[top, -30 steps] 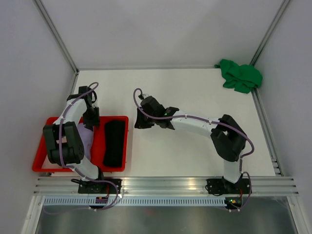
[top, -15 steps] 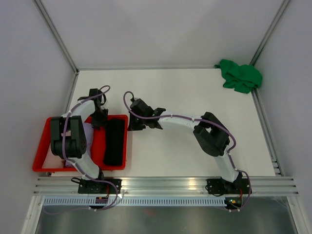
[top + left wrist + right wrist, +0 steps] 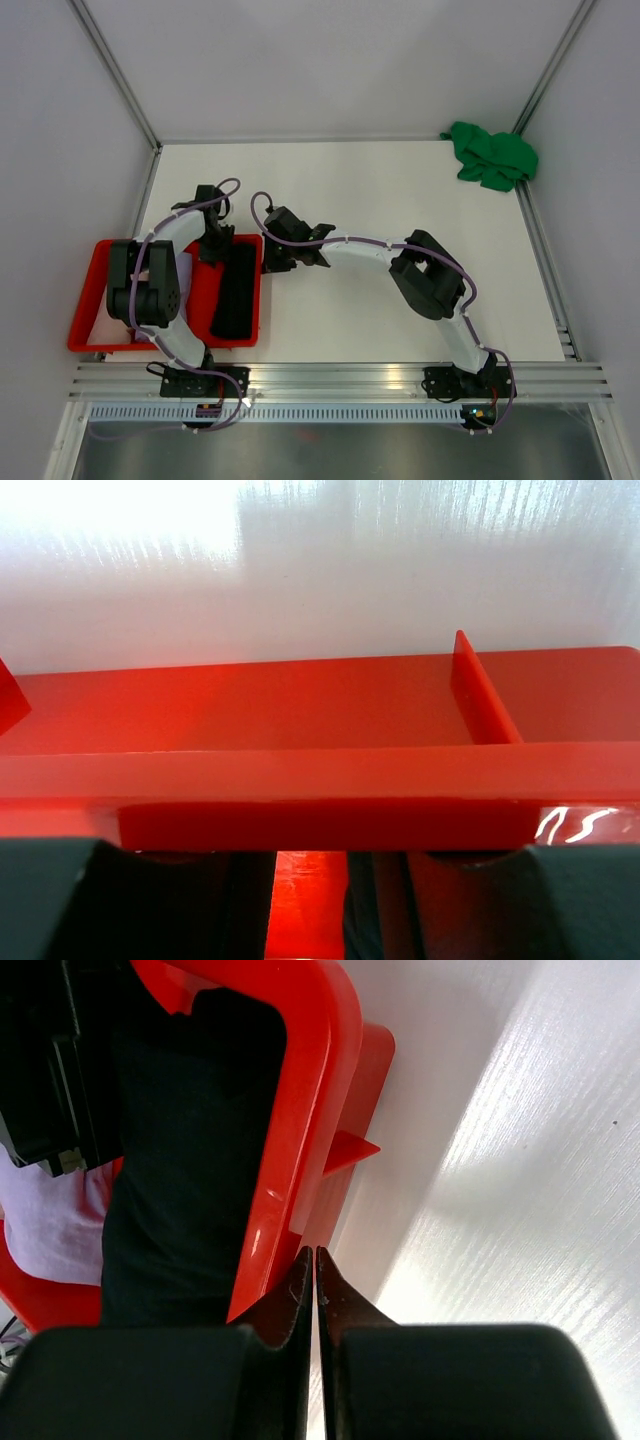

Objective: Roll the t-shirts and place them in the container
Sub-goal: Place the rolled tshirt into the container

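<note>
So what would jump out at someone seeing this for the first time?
The bright red plastic tray at the table's near left grabs the eye, a rolled black cloth t-shirt in its right compartment. Both hands are at its far right corner: the left hand at the rim, the right hand just outside, shut. A crumpled bright green cloth t-shirt lies alone at the far right corner.

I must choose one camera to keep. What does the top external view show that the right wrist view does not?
Only top external: the green t-shirt in the far right corner. Only right wrist: the right end effector with fingertips together, empty, beside the red tray. Both: that tray and the black t-shirt in it.
</note>
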